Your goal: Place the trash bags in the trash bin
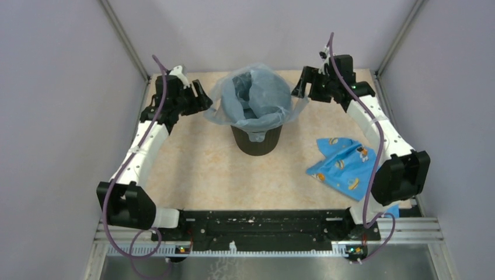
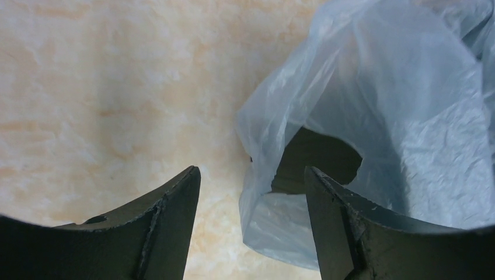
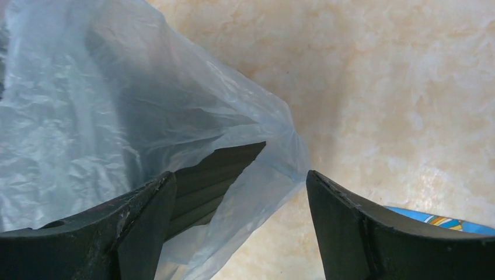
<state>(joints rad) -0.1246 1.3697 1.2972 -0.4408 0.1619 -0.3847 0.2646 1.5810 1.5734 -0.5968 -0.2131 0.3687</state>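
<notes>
The black trash bin stands in the far middle of the table. The pale grey-blue trash bag lines it, its rim folded out and down over the bin's edge. My left gripper hovers just left of the bag's overhang, jaws open. In the left wrist view the bag hangs ahead of the open left gripper, with dark bin showing under it. My right gripper is open beside the bag's right flap. The right wrist view has the film and bin wall ahead of the open right gripper.
A blue patterned cloth lies on the table at the right, its edge also showing as the blue cloth in the right wrist view. Grey walls enclose the beige marbled tabletop on three sides.
</notes>
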